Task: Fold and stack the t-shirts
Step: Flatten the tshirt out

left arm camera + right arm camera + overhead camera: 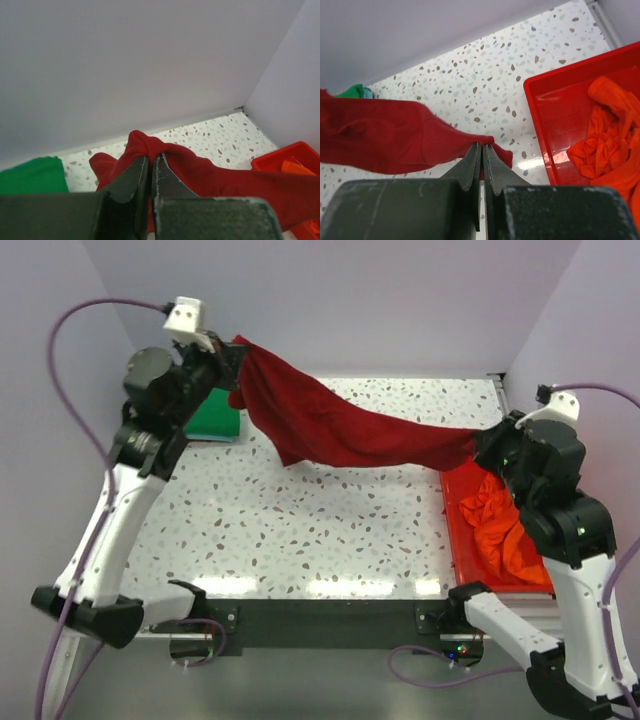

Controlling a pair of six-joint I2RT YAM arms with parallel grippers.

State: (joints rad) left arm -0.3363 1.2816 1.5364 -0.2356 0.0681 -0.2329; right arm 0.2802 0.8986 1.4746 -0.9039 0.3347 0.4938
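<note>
The left gripper [232, 348] is pinching a bunched corner of the red shirt [340, 425]. Its jaws are pressing together on the cloth, and a knot of fabric is bulging just past the fingertips [135, 177]. It is holding that corner high in the air, well apart from the tub [458, 540], across the table from it and toward the back wall.

The right gripper [483, 445] is clamping the opposite end of the red shirt. Its jaws are squeezing shut on a thin fold, and a small tip of cloth is poking out beyond them. It is hovering just beside the tub's far inner corner, high above its rim.

Between the two grippers the red shirt is hanging as a sagging band, sloping down toward the tub. Its widest part is drooping in the stretch farther from the tub. Whether its lowest edge is touching the table [300, 530] I cannot tell.

The green shirt [213, 418] is lying flat on the table at the far corner opposite the tub, partly hidden by the left arm. The orange shirt [500, 525] is lying crumpled inside the tub, filling its near and outer part, while the tub's floor along the inner wall is showing bare. The tub itself is sitting at the table's right edge, beside the right arm.
</note>
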